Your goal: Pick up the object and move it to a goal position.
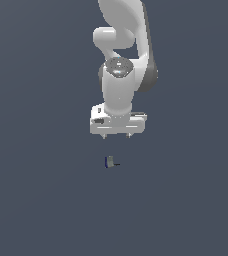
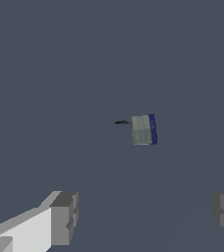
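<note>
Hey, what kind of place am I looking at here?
Most likely a bare simulated test scene: a flat, featureless grey-blue ground, one white robot arm with its gripper open, and a single tiny grey block below it.

No text, label, brand, number or sign reads anywhere here, not in the exterior view and not in the wrist view.

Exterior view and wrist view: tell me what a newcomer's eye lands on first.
The white arm comes first, hanging from the top of the exterior view against a flat dark grey ground. Its gripper points down, fingers spread wide and holding nothing. Just below it sits the block, tiny, greyish with a dark blue edge, untouched.
</note>
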Motion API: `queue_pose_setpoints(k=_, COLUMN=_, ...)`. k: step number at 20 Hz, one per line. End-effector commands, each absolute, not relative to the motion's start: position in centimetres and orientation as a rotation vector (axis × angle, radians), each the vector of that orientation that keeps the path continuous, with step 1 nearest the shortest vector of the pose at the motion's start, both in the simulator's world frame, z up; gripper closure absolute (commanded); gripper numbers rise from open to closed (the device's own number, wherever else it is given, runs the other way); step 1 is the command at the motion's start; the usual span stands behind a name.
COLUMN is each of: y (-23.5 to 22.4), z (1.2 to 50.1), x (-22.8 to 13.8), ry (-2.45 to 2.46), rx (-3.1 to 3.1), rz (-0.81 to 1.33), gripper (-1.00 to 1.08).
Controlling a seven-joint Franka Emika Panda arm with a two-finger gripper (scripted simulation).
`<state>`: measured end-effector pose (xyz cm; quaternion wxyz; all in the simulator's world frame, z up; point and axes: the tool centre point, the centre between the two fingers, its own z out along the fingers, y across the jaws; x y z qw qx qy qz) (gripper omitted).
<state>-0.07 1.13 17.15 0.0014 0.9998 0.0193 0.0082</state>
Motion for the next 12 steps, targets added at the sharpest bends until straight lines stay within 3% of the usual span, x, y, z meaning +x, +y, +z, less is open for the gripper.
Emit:
queue_pose_setpoints(k=1, y=1.1, z=17.2, x=-0.1, ry=0.061, rx=3.138, rz=0.026, gripper=-0.92)
queue_pose_setpoints(k=12, y=2.4, z=17.4, x=-0.6, ry=0.14, rx=3.107, rz=0.007, gripper=-0.92)
